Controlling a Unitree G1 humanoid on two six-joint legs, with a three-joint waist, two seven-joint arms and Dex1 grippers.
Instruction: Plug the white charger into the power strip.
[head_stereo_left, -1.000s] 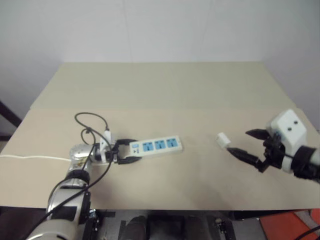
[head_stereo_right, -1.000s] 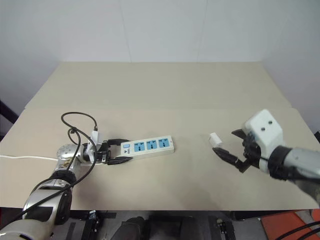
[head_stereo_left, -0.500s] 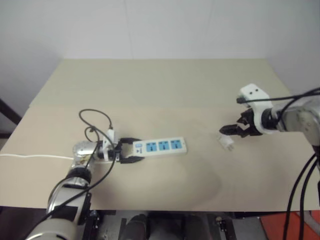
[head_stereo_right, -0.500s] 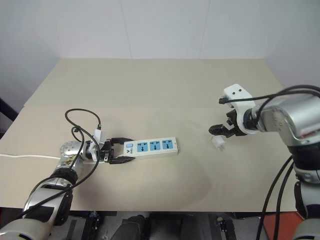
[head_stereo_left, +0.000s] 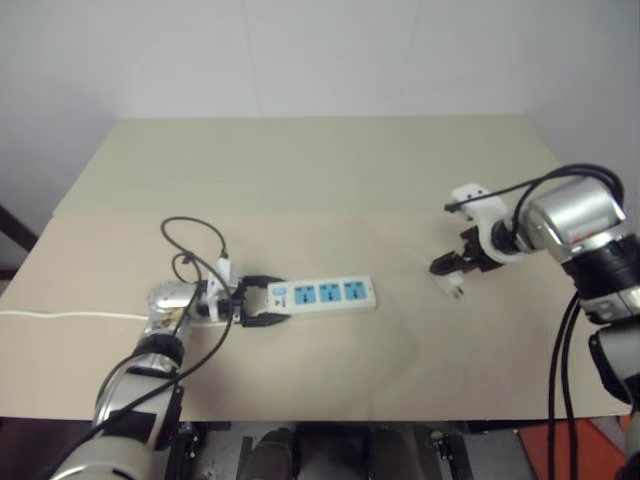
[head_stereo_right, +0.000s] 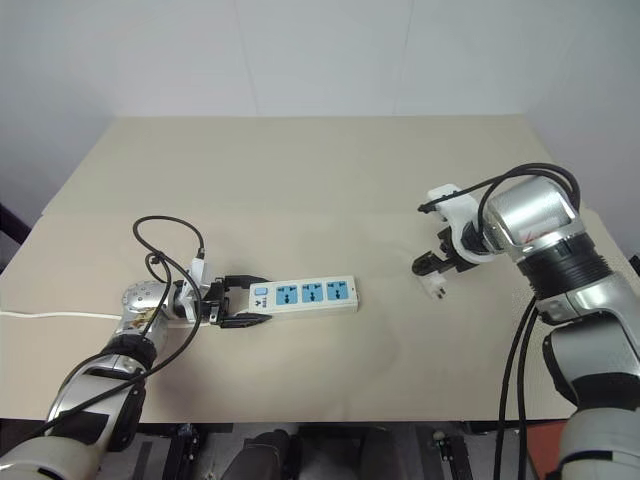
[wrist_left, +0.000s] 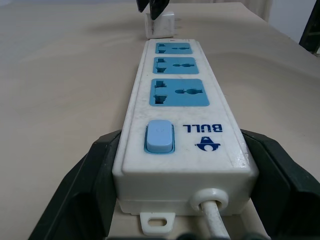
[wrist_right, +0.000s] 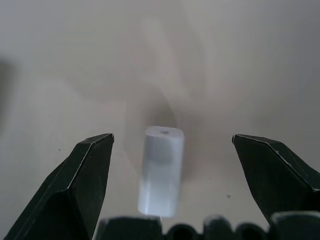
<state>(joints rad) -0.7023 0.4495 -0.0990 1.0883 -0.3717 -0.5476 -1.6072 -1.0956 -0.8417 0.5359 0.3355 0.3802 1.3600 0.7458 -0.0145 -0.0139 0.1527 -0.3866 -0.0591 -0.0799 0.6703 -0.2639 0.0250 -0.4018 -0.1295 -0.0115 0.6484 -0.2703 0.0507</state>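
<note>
Fingers (wrist_right: 85, 175) straddle one white charger (wrist_right: 161, 170) (untouched).

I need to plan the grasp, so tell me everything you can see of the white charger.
The white charger is a small, smooth, plastic-looking block with rounded edges, lying on the tan table to the right of the power strip. Metal prongs show at one end. The open right gripper straddles it without touching.
</note>
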